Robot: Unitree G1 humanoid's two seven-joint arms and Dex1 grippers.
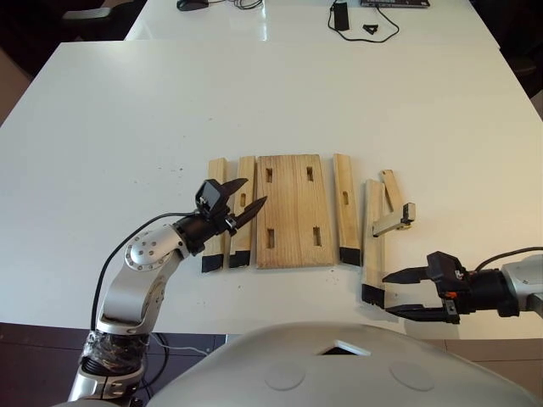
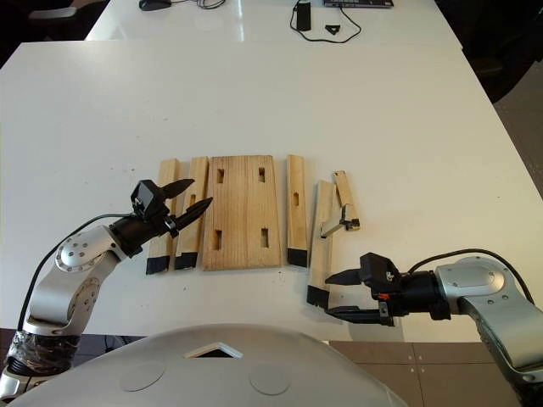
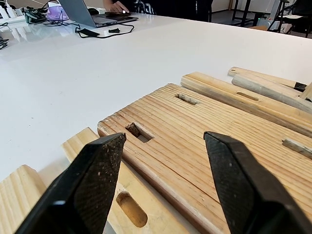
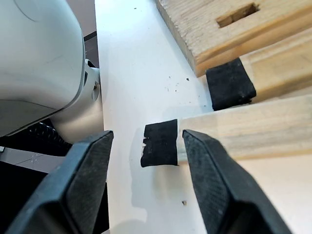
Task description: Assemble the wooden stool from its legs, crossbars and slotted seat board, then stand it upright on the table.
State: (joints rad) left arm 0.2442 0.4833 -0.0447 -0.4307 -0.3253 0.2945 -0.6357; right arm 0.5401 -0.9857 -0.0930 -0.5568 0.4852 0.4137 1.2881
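Note:
The slotted seat board (image 1: pixel 292 210) lies flat mid-table. Two black-tipped legs (image 1: pixel 216 214) (image 1: pixel 243 212) lie along its left side and a third leg (image 1: pixel 345 209) along its right. Farther right are a fourth leg (image 1: pixel 372 242), a thin crossbar (image 1: pixel 391 190) and a short wooden piece (image 1: pixel 395 221). My left gripper (image 1: pixel 254 191) hovers open just above the inner left leg and the board's left edge (image 3: pixel 146 161). My right gripper (image 1: pixel 386 292) is open near the table's front edge, its fingers either side of the fourth leg's black tip (image 4: pixel 160 143).
The white table's front edge (image 1: pixel 280 326) runs close beneath both arms. A second table behind carries a black adapter with cable (image 1: pixel 340 14) and a mouse (image 1: pixel 193 4). Wide bare tabletop lies beyond the wooden parts.

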